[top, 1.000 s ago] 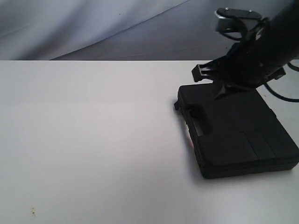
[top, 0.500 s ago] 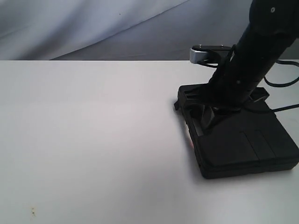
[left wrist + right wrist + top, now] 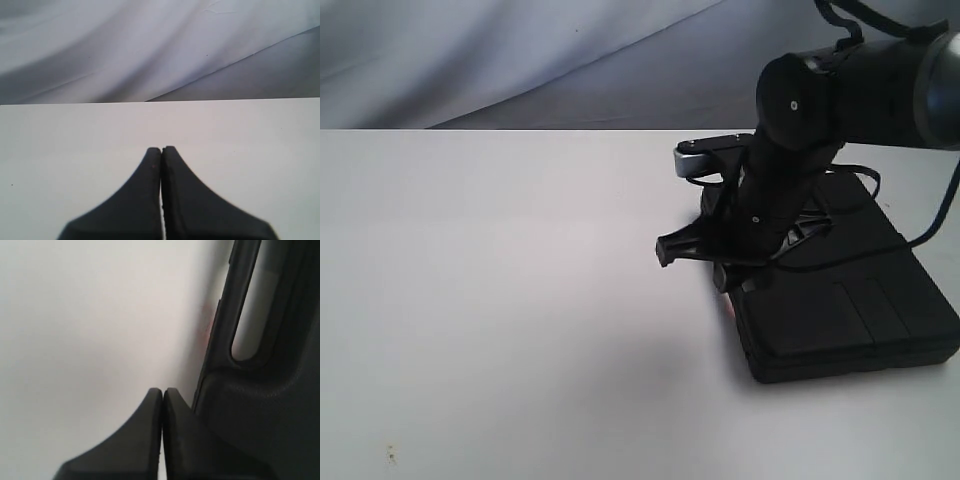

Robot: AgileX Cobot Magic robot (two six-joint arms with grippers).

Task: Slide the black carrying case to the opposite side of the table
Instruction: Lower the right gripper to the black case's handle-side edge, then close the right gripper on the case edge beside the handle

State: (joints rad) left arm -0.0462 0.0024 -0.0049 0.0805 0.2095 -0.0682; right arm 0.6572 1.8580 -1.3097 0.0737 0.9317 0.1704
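Note:
The black carrying case [image 3: 850, 310] lies flat on the white table [image 3: 500, 300] at the right, its handle side facing left. My right gripper [image 3: 665, 252] is shut and reaches down past the case's left edge, its tip low over the table just left of the handle. In the right wrist view the shut right gripper [image 3: 162, 391] sits next to the case [image 3: 260, 420], beside the handle slot; contact cannot be told. My left gripper [image 3: 161, 149] is shut over the bare table [image 3: 75, 130], with nothing between its fingers, and it is out of the exterior view.
A grey cloth backdrop [image 3: 520, 60] hangs behind the table's far edge. A black cable [image 3: 940, 215] trails off the right arm at the right edge. A small red mark [image 3: 728, 306] shows by the case's left side. Small specks [image 3: 390, 455] lie front left.
The right arm has swung left and down across the case's handle end, so its shut gripper now pokes out past the case's left edge. The case has not moved.

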